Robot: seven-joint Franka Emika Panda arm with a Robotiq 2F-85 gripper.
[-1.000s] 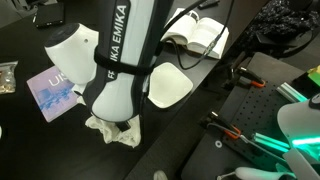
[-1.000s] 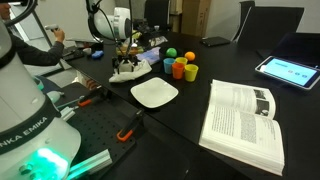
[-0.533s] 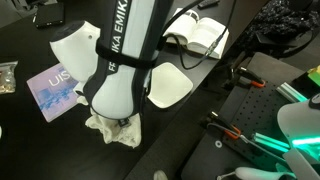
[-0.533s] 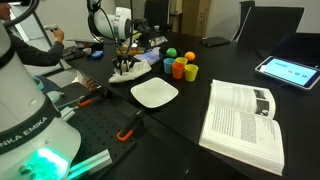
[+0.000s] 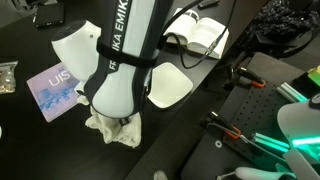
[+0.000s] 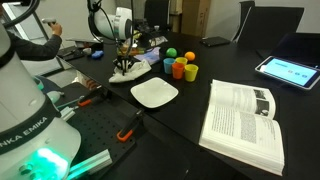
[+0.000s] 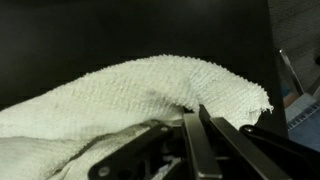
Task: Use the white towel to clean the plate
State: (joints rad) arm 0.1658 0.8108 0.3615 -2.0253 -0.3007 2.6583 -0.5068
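Note:
The white towel (image 5: 118,132) lies crumpled on the black table, partly hidden behind the robot arm (image 5: 125,60). In an exterior view the towel (image 6: 124,70) sits at the far side, with my gripper (image 6: 124,62) down on top of it. In the wrist view the towel (image 7: 130,90) fills the lower part of the frame. My gripper (image 7: 197,112) has its two fingers pressed together, with a fold of cloth at their tips. The white square plate (image 5: 172,86) lies empty beside the arm, and in an exterior view the plate (image 6: 155,93) is nearer than the towel.
An open book (image 6: 245,120) lies near the plate. Coloured cups (image 6: 182,68) and an orange ball (image 6: 171,54) stand behind it. A tablet (image 6: 288,68) is at the far edge. A printed booklet (image 5: 52,90) lies by the towel, and orange-handled clamps sit on my base board.
The jaws have closed on the towel from wide open. The arm has barely moved, and the cloth is pulled up slightly at the fingertips.

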